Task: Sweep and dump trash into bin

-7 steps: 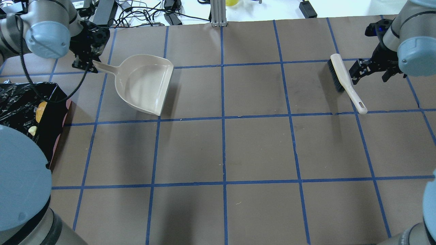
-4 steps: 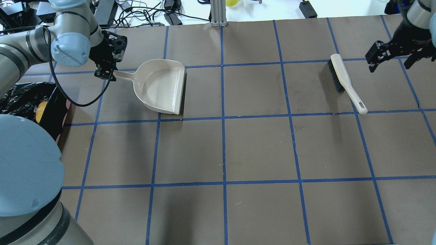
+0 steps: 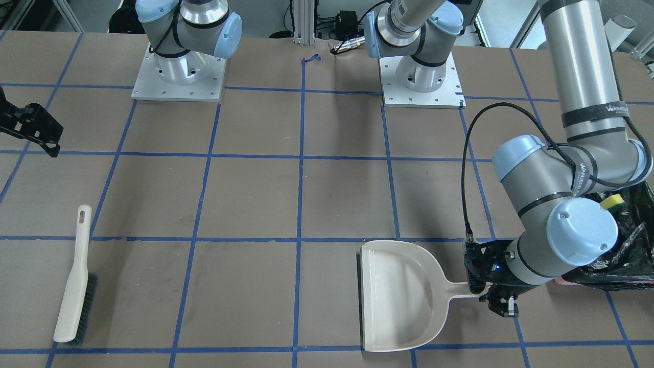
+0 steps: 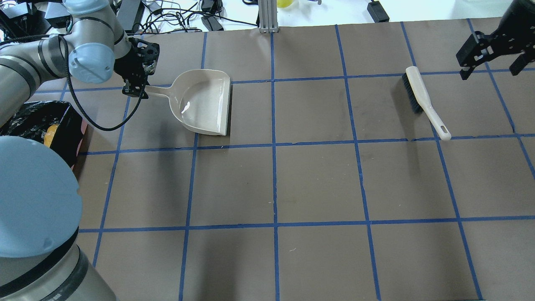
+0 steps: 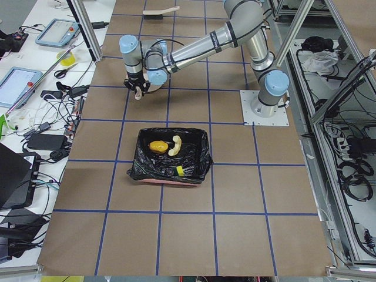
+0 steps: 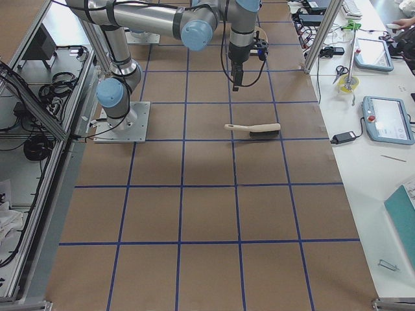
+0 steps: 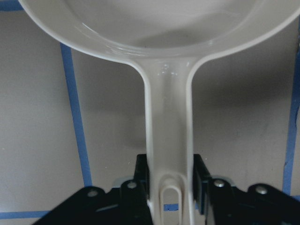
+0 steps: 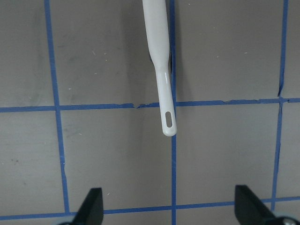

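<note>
The squash slice, potato lump and sponge lie in the black-lined bin. The left gripper clamps the dustpan handle. The right gripper hangs spread wide near the brush over the blue-taped brown table.

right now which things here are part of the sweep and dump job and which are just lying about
Job:
dustpan, its handle gripped by the left gripper
brush, lying loose
bin, holding the squash slice, potato-like lump and sponge wedge
right gripper, open and empty

Lying about:
cables
tablet
scissors
</note>
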Controlling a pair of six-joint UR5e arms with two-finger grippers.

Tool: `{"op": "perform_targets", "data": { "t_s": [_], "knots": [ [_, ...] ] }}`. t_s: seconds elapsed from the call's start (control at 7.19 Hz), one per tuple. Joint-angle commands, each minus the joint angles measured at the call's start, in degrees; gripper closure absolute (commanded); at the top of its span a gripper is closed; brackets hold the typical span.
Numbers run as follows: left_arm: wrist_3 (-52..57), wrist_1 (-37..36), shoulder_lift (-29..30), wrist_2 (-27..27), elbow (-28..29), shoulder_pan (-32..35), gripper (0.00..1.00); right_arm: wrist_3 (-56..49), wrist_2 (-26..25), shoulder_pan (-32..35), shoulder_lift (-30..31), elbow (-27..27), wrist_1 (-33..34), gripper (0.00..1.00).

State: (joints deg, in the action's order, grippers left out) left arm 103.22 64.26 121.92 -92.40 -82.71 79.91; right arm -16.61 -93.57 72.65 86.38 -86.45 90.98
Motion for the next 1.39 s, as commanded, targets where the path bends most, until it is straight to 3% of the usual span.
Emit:
{"op": "perform_targets", "data": {
  "t_s": [0.0,0.28,0.42,0.56,0.7,0.83,1.11,1.25],
  "knots": [
    [0.57,-0.27,-0.01,-1.28,-0.43,-0.28,1.00,4.19,0.32,4.13,0.62,0.05,-0.28,0.00],
    [1.27,-0.27,0.25,-1.29,-0.52,-0.81,1.00,5.79,-0.82,13.08,0.37,-0.13,-0.10,0.00],
    [0.75,-0.27,0.42,-1.29,-0.61,-0.81,1.00,5.71,-1.09,14.08,0.10,-0.13,-0.10,0.00],
    [-0.03,-0.45,0.95,-1.20,-0.43,-0.55,0.83,5.80,-1.18,14.01,0.62,-0.04,-0.10,0.00],
    [-0.74,0.33,0.95,-1.11,-0.61,-0.46,0.08,5.80,-1.26,14.01,0.71,-0.04,-0.54,0.00],
    [-2.83,0.43,0.61,-1.46,-0.52,-0.28,0.00,6.06,-2.05,14.01,0.80,-0.12,-0.63,0.00],
    [-3.90,1.73,-1.14,-1.55,-0.43,-0.11,0.00,5.98,-2.41,14.09,1.51,-0.65,-0.10,0.00],
    [-8.26,6.62,-3.59,-1.55,0.35,0.07,0.00,6.06,-2.32,14.01,2.03,-0.74,0.16,0.00]
  ]
}}
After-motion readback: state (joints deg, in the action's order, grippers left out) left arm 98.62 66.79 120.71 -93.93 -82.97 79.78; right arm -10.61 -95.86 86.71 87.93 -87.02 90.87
